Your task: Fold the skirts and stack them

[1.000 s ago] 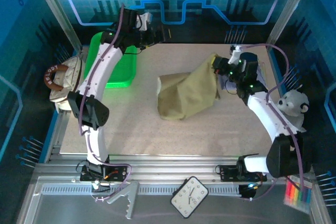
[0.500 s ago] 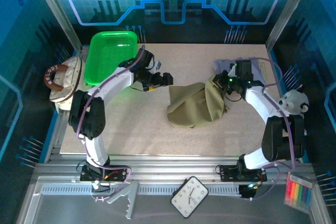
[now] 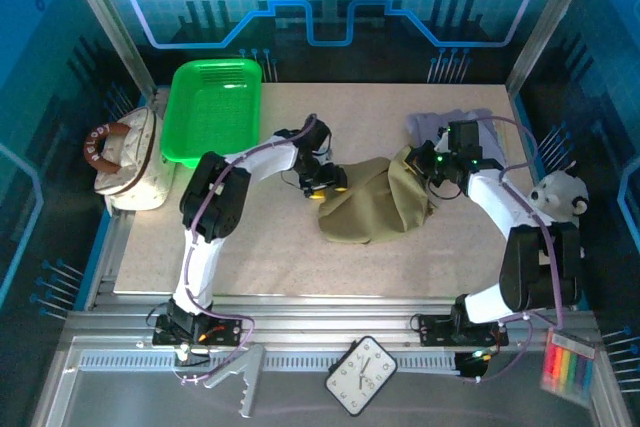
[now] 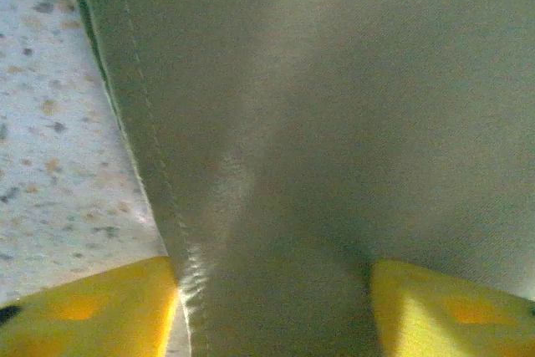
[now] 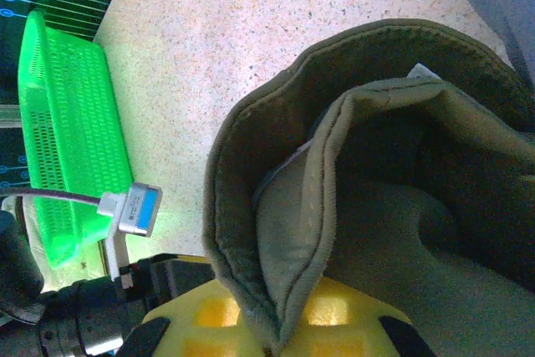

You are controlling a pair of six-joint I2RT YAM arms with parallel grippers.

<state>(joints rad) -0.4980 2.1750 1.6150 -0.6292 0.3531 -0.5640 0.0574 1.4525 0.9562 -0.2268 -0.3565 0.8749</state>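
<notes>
While the left arm reached low across the table [image 3: 250,257], the left gripper [image 3: 328,185] straddled the left edge of the khaki skirt [image 3: 375,209] mid-table; couldn't tell if clamped. Right arm bent inward, right gripper [image 3: 428,162] pinched the skirt's raised right edge.

Top view: table [image 3: 250,247] bright, evenly lit; surroundings dim, blue-tinted.
Left wrist: skirt [image 4: 334,123] blurred, pale sheen along seam.
Right wrist: sharp; green basket [image 5: 67,123] overexposed; skirt folds shadowed.
</notes>
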